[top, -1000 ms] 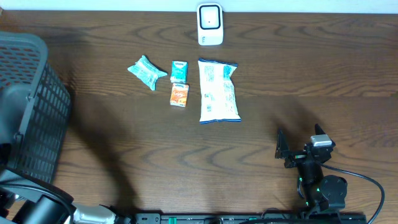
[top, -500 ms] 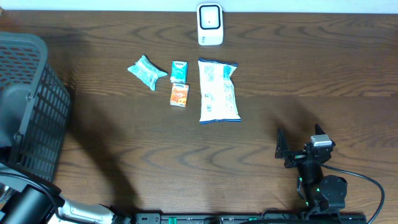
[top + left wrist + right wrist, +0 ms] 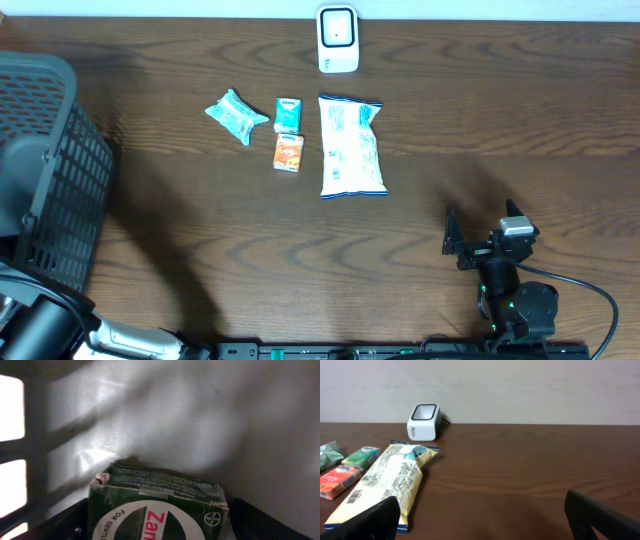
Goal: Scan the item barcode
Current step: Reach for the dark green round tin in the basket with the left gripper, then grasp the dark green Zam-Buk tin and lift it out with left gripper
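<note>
If you lift before its fingers seat, the left gripper [image 3: 160, 512], straddling the green carton [image 3: 155, 491] inside the basket [image 3: 60, 150] near its wall, with clamping impossible to confirm, may drop it; the right gripper [image 3: 480, 500] stands spread outside the basket.

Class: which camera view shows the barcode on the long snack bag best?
The right wrist view: the snack bag lies close, its barcode visible at the near end. Overhead shows the whole bag, its print too small to read. The left wrist view misses it.
</note>
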